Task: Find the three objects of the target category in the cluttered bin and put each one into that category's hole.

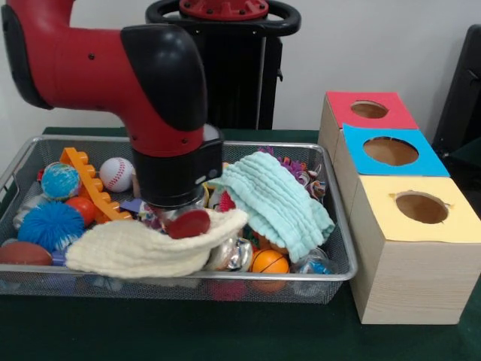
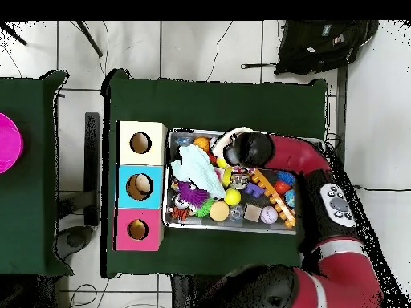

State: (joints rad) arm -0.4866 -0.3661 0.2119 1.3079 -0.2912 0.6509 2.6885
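Nearest the lens, along the front wall of the wire mesh bin (image 1: 248,289) on the green counter (image 1: 188,331), lie, from left to right, a brown football-shaped toy (image 1: 22,253), a cream muslin cloth (image 1: 139,247), a shiny silver bauble (image 1: 233,254) and a small orange ball (image 1: 269,262). Behind them sit a spiky blue ball (image 1: 49,224), an orange toothed plastic strip (image 1: 89,183), a white baseball (image 1: 116,174) and a mint-green crinkled cloth (image 1: 278,201). Right of the bin stand three wooden boxes with round holes, topped red (image 1: 370,110), blue (image 1: 389,151) and yellow (image 1: 421,207).

Which category is wanted cannot be told; candidates lie scattered and partly under the cloths.

One likely risk: the cream cloth lies right by the tool, so it could snag and drag toys out with it.

Red and black, the arm (image 1: 113,68) comes in from upper left and bends straight down, its black wrist over the bin's middle. Its pincer (image 1: 179,218) is buried among the toys, beside a dark red disc (image 1: 188,223); whether it is apart or together, I cannot tell.
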